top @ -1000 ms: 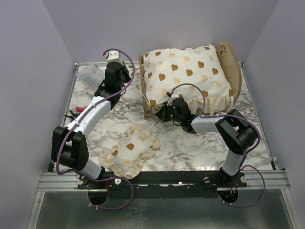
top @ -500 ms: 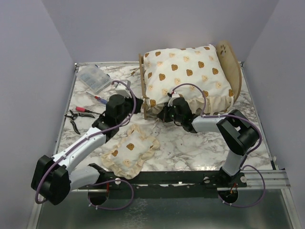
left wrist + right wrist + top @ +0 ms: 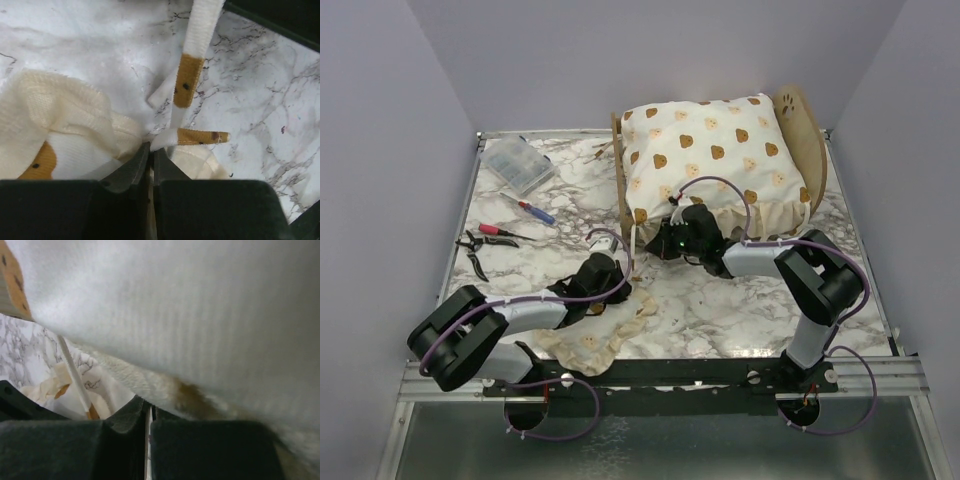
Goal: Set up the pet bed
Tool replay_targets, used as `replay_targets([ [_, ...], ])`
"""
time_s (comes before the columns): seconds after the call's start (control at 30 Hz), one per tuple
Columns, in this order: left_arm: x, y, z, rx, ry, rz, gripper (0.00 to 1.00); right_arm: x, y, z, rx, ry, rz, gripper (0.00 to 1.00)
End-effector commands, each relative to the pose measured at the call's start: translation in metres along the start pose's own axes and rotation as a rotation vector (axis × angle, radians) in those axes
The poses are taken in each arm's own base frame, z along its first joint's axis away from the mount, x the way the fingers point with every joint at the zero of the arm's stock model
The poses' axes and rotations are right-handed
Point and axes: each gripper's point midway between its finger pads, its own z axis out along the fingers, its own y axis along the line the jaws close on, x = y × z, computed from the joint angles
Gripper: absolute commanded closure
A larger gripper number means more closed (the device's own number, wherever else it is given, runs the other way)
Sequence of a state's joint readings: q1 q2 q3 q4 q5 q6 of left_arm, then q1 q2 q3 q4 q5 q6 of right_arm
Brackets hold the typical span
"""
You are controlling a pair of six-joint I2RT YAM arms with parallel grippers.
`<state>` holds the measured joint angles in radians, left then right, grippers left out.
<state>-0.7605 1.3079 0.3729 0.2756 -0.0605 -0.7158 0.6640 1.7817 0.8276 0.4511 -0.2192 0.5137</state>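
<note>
Left arm (image 3: 510, 315) has swung from far-left bench (image 3: 720, 300) corner to near edge, now lying low over pillow (image 3: 595, 338). Left fingers (image 3: 135, 170) together at pillow ruffle; grip on fabric unconfirmed. Right fingers (image 3: 125, 420) together, tips hidden beneath cushion (image 3: 710, 140) overhang. Pet bed (image 3: 802, 120) stands far right on bench, base covered by cushion.

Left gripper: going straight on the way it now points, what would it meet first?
The fabric tie of the large cushion, right at the tips of the shut left gripper and seemingly touching. Beyond lies marble tabletop; depth is unclear.
</note>
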Motion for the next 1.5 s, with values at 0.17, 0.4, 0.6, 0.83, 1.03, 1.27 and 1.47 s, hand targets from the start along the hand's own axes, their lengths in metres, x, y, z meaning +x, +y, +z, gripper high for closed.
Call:
replay_targets([
  [0.17, -0.016, -0.010, -0.006, -0.003, -0.078, -0.039, 0.66, 0.029, 0.020, -0.013, -0.054, 0.130, -0.043, 0.81],
  [0.4, -0.058, -0.005, -0.051, -0.098, -0.193, 0.019, 0.33, -0.014, 0.011, -0.067, 0.136, 0.056, -0.144, 0.41],
  [0.6, -0.107, -0.004, -0.088, -0.210, -0.309, 0.077, 0.20, -0.059, -0.025, -0.121, 0.414, 0.001, -0.220, 0.23],
  [0.83, -0.130, -0.029, -0.071, -0.201, -0.298, 0.112, 0.17, -0.103, -0.070, -0.176, 0.652, -0.124, -0.176, 0.17],
  [1.03, -0.152, -0.030, -0.049, -0.290, -0.325, 0.169, 0.13, -0.131, -0.085, -0.205, 0.728, -0.186, -0.171, 0.12],
  [1.27, -0.190, -0.027, -0.034, -0.405, -0.394, 0.211, 0.14, -0.158, -0.100, -0.235, 0.818, -0.255, -0.143, 0.05],
  [1.47, -0.218, -0.008, -0.016, -0.435, -0.414, 0.178, 0.22, -0.175, -0.105, -0.251, 0.829, -0.278, -0.141, 0.05],
])
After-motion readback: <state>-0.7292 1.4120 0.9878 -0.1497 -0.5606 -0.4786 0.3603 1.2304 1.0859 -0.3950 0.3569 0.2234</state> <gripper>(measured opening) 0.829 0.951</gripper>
